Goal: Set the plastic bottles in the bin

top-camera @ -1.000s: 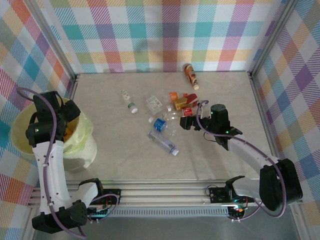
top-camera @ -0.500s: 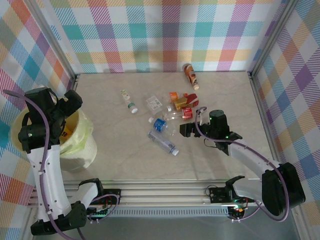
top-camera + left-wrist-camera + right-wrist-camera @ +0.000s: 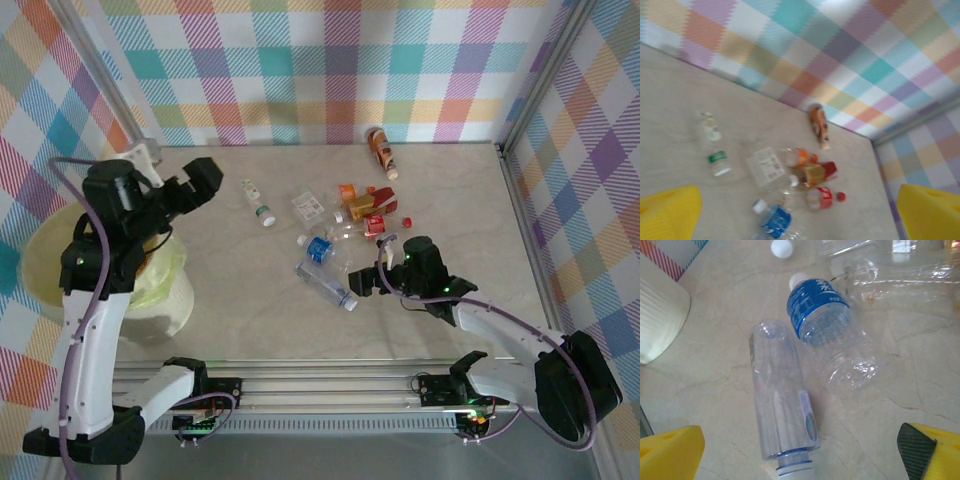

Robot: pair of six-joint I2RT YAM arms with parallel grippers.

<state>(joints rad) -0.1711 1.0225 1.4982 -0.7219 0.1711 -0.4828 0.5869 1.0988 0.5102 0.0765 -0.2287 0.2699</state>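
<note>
Marbled tabletop, plaid walls. Right gripper, jaws wide and empty, sits low just right of a clear bottle lying near frame centre. A blue-label bottle lies just beside it, with others clustered above. Left gripper, likewise spread and empty, hangs high beside the bin at left. Judgement: bottles light, thin-walled, slippery, easily crushed; grip across mid-body. Blue label's white script illegible.

Walls are pastel plaid, table beige marbled, bin pale yellow-green. 1 clear bottle has a blue label; the far bottle seems orange-brown.
</note>
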